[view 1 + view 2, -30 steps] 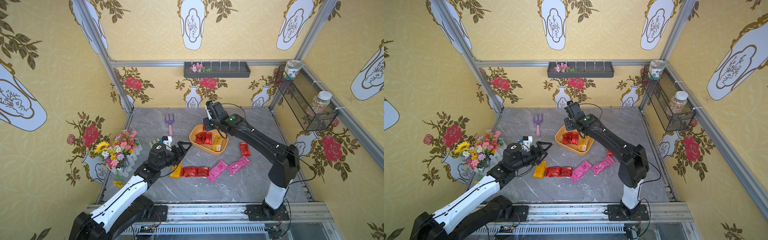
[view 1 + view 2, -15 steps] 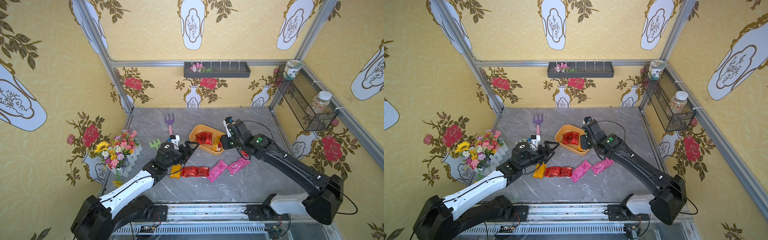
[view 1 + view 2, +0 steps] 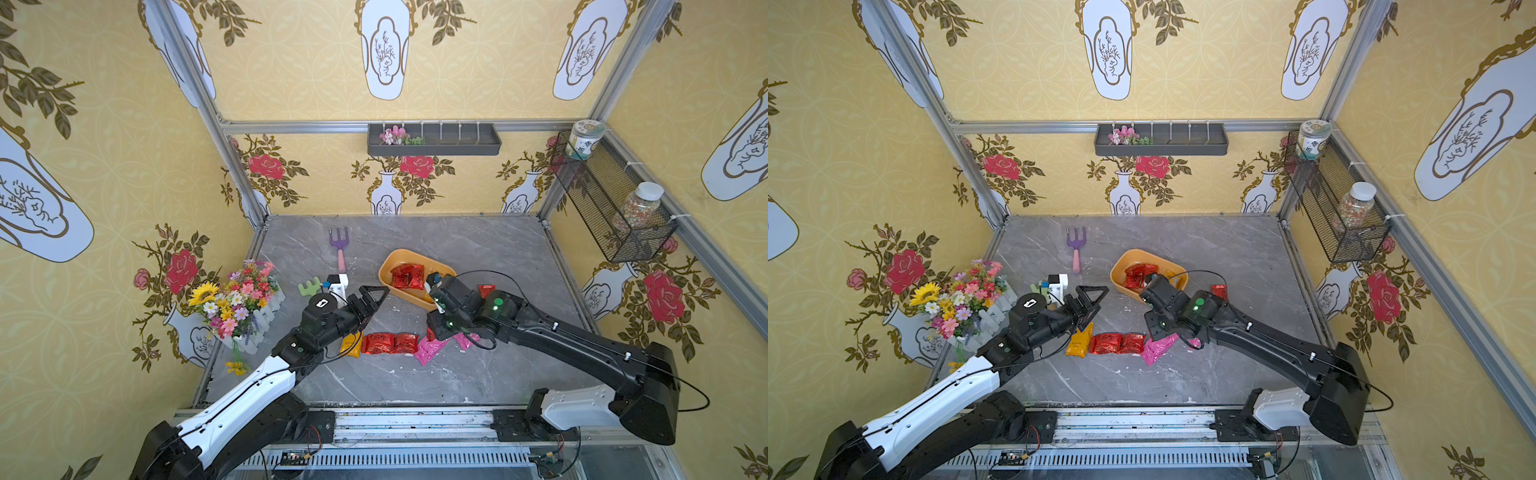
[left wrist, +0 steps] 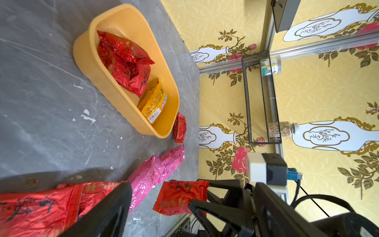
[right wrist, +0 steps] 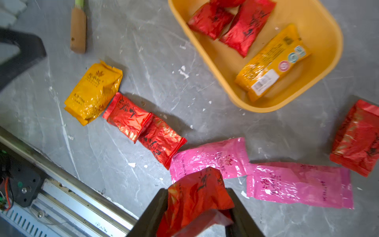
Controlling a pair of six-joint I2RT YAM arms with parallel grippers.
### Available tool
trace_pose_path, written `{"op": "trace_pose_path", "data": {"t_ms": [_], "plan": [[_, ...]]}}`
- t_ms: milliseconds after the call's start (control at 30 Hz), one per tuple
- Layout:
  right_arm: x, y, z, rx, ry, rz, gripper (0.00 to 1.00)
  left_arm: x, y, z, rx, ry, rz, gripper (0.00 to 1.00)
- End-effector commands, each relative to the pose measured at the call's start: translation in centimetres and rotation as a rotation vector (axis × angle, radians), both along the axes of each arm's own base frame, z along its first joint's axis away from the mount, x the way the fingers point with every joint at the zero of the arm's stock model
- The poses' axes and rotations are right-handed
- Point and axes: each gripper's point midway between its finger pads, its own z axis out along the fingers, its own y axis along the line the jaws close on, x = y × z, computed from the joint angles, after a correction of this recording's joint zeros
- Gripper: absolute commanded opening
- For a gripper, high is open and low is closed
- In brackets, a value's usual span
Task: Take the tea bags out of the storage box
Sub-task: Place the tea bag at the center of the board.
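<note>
The left hand [image 3: 376, 299] hangs well above the surface [image 3: 478, 249], its fingers spread wide with nothing between them. It points at the near end of the box [image 3: 386, 266], which sits well below its fingertips. Beside and a little behind that hand, a row of tea bags already lies out on the surface: an orange bag [image 5: 93, 92], a red pair [image 5: 127, 116] overlapping end to end, then a pink pair [image 5: 299, 184].

The right hand [image 5: 196, 190] is pinching a crumpled red tea bag [image 5: 194, 207] and holds it clear of the surface, directly above the pink pair. The box lies beyond this hand, toward the back wall. A lone red bag [image 5: 356, 139] rests on the surface off to the hand's right, just past the box's end.

The step in hand looks like carrying this red tea bag out to set it down. The next move calls for lowering it onto a bare patch beside the row, not on top of the pink pair, then letting the fingers part.

Inside the box a few red bags [image 4: 123, 59] and one yellow labelled bag [image 4: 152, 100] are still waiting, so the job seems well past halfway. The left hand looks well placed to reach in for the next one.
</note>
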Motion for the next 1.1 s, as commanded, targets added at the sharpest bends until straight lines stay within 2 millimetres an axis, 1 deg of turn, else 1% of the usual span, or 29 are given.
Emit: {"op": "trace_pose_path", "data": {"t_ms": [0,167,233,300,367,467,600,767,900,1067], "plan": [[1.0,4.0,0.8,0.06,-0.035,0.023,0.47,-0.2,2.1,-0.7,0.035,0.009,0.058,0.99],[3.2,8.4,0.7,0.003,-0.065,0.098,0.47,-1.3,6.2,1.0,0.036,-0.03,0.162,1.0],[4.1,9.8,0.4,-0.031,-0.064,0.127,0.47,-2.1,7.4,1.6,0.046,-0.047,0.195,1.0],[5.1,10.7,0.0,-0.08,-0.059,0.147,0.47,-2.8,8.8,1.9,0.07,-0.044,0.246,1.0],[5.6,11.6,-1.0,-0.129,-0.036,0.177,0.47,-3.4,10.2,1.8,0.096,-0.037,0.299,1.0],[6.4,12.9,-1.9,-0.176,-0.005,0.219,0.47,-4.1,11.6,2.1,0.106,-0.049,0.351,1.0],[7.3,13.7,-3.4,-0.236,0.036,0.243,0.47,-4.5,12.3,2.3,0.107,-0.053,0.375,1.0],[8.5,14.7,-5.0,-0.277,0.072,0.25,0.47,-4.6,12.3,2.1,0.105,-0.049,0.378,1.0],[9.9,15.1,-5.6,-0.282,0.085,0.221,0.48,-4.6,12.1,1.7,0.102,-0.037,0.37,1.0],[10.6,15.9,-7.4,-0.269,0.126,0.218,0.49,-4.7,12.2,1.3,0.092,-0.031,0.375,1.0]]}}
